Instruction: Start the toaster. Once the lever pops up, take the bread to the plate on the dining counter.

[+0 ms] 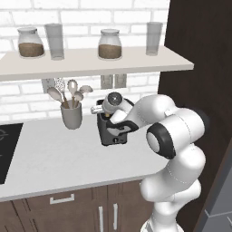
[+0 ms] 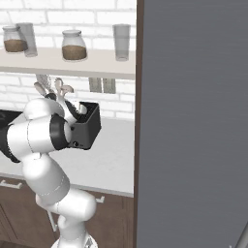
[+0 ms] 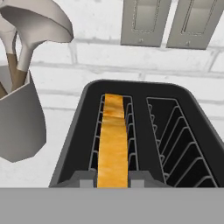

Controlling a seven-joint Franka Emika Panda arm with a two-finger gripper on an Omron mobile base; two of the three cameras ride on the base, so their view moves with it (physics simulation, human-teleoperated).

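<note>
- While the cup of spoons stands just left of the toaster, it sits near enough to be knocked.
- Bread stands on edge in the left slot, crust up; I judge it light, stiff but crumbly, best pinched across its faces near the top.
- Right slot is empty wire.
- Tool hangs over the toaster on the counter; it is apart.

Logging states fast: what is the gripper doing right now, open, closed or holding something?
Gripper: open; it is right over the toaster, bread in its slot.
</note>
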